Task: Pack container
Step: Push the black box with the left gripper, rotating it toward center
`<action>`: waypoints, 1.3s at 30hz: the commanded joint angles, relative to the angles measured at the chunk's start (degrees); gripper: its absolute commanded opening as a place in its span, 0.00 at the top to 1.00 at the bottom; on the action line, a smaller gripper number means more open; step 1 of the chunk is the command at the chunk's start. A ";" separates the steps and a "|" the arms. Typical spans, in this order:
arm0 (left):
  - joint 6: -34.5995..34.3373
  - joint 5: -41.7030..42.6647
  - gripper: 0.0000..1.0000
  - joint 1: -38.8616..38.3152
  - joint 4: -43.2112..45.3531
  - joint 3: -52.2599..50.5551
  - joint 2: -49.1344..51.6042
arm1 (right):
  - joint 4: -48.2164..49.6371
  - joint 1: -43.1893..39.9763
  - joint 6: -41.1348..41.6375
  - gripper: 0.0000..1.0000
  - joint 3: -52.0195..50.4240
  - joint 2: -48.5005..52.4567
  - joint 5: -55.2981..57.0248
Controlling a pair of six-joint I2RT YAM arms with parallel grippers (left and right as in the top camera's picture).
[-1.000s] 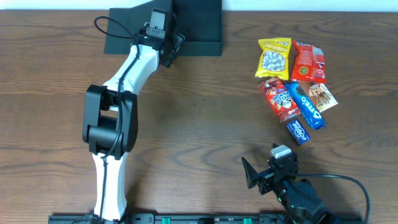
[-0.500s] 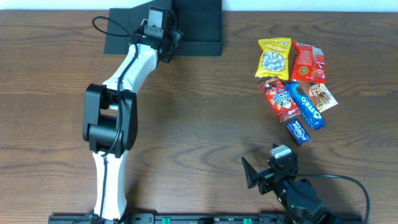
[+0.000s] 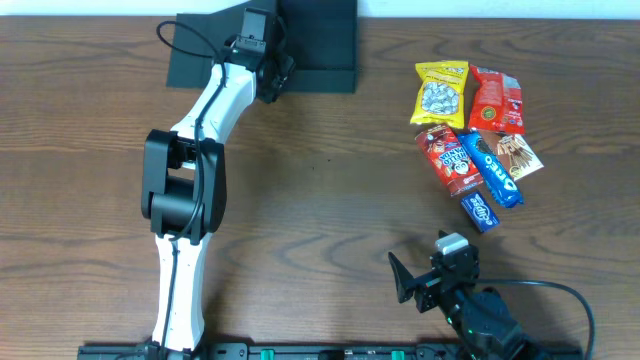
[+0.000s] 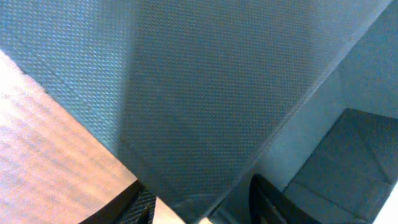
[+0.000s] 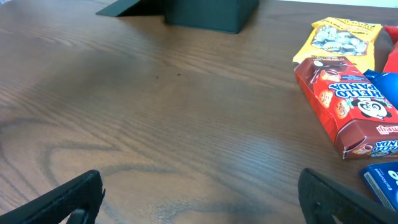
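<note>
The dark teal container (image 3: 318,45) stands at the table's far edge, its flap lid (image 3: 205,50) spread flat to the left. My left gripper (image 3: 276,72) is at the box's front left corner. In the left wrist view its jaws (image 4: 199,208) straddle the edge of the textured teal flap (image 4: 205,93). A gap still shows beside the right finger (image 4: 273,202), so the gripper is open. My right gripper (image 3: 405,278) rests near the front edge. It stands wide open (image 5: 199,199) over bare wood with nothing between its fingers.
Snack packets lie in a cluster at the right: a yellow bag (image 3: 441,92), a red bag (image 3: 496,100), a Hello Panda box (image 3: 449,160), a blue Oreo pack (image 3: 490,168), a brown packet (image 3: 518,155) and a small blue bar (image 3: 480,212). The white wall runs behind the container.
The left gripper's jaws have narrowed around the flap's edge, and the left arm's elbow has shifted slightly right. The right arm has not moved.
</note>
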 commanded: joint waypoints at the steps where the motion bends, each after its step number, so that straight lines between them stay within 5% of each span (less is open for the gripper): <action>1: 7.13 -0.31 0.52 0.20 -5.97 2.56 0.22 | -0.24 0.44 -0.55 0.01 -0.42 -0.35 0.17; 4: 14.91 -5.64 0.56 0.17 -17.38 8.17 0.22 | -0.24 0.44 -0.55 0.01 -0.42 -0.35 0.17; 10: 27.98 -9.75 0.83 0.17 -32.96 15.56 0.22 | -0.24 0.44 -0.55 0.01 -0.42 -0.35 0.17; 16: 30.69 -10.12 0.81 0.17 -38.51 15.45 0.22 | -0.24 0.44 -0.55 0.01 -0.42 -0.35 0.17; 20: 24.70 -6.08 0.62 0.13 -38.36 15.45 0.22 | -0.24 0.44 -0.55 0.01 -0.42 -0.35 0.17; 29: 1.66 -3.52 0.38 -3.17 -36.46 14.97 0.22 | -0.24 0.44 -0.55 0.01 -0.42 -0.35 0.17; 39: -6.88 -7.06 0.41 -6.23 -26.64 13.46 0.24 | -0.24 0.44 -0.55 0.01 -0.42 -0.35 0.17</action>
